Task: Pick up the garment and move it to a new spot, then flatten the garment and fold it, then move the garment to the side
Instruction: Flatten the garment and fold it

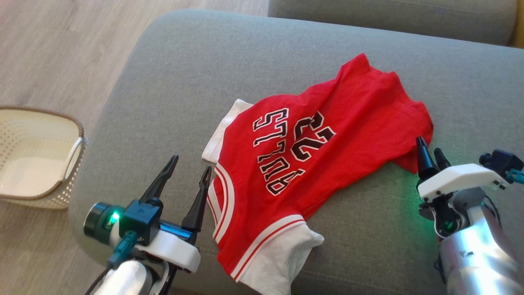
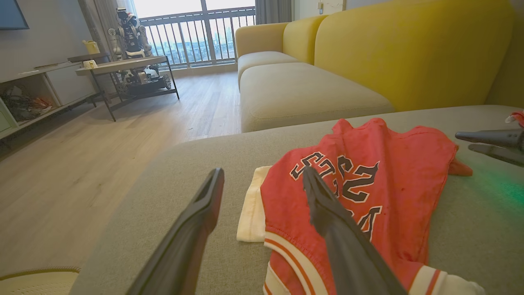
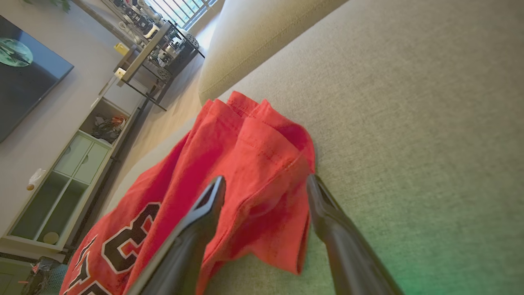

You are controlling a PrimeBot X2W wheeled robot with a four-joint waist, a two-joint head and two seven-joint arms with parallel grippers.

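Red jersey (image 1: 311, 164), white trim, "BULLS 23" in black, rumpled on grey sofa cushion (image 1: 184, 61). Left tool (image 1: 191, 163) fingers apart beside striped edge; right tool (image 1: 428, 145) spread too, at red corner.

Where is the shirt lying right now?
In the head view the red shirt lies rumpled on the grey sofa cushion, between the open left gripper and the open right gripper.

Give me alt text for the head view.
A crumpled red-and-white basketball jersey lies on a grey fabric sofa cushion between the open left tool and open right tool. A cream perforated basket sits on the wooden floor at left.
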